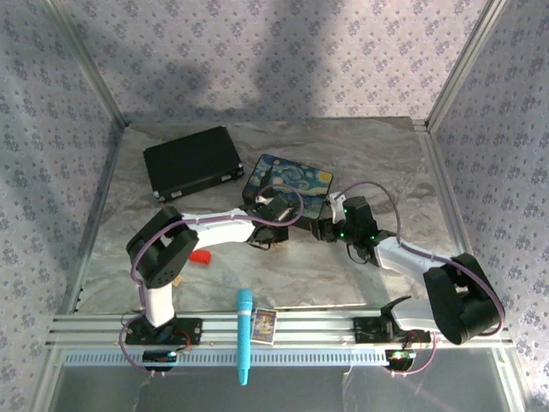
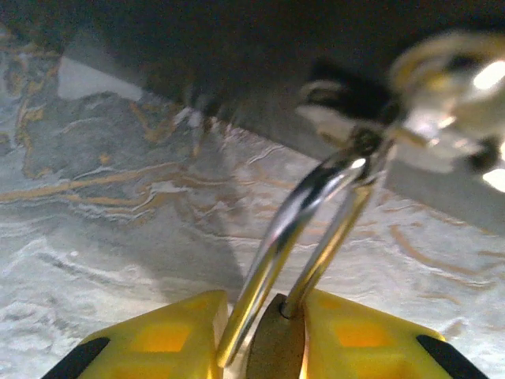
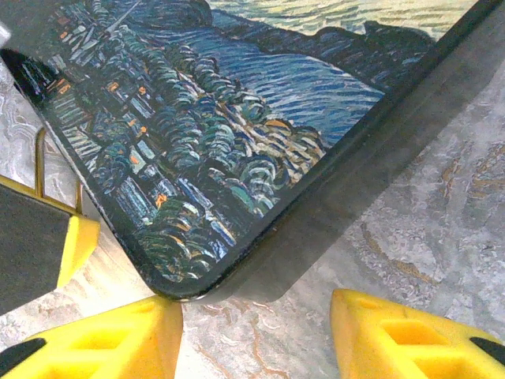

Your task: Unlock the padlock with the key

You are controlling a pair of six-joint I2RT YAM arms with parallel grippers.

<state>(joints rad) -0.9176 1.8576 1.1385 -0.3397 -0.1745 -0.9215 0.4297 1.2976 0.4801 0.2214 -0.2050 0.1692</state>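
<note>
The padlock (image 2: 276, 347) is hooked by its shackle (image 2: 289, 229) to a blurred fitting on the dark side of the painted box (image 3: 237, 134). Its brass body sits between the yellow fingers of the left gripper (image 2: 267, 316), though I cannot tell whether they press on it. The right gripper (image 3: 256, 339) stands open and empty over the table (image 3: 442, 221), just beside the box's corner.

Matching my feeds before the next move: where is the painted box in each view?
Top: painted box at table centre.
Left wrist: dark band across the top, probably its side wall.
Right wrist: its painted lid, upper left to centre.
Shared landmark: the marbled tabletop.
</note>
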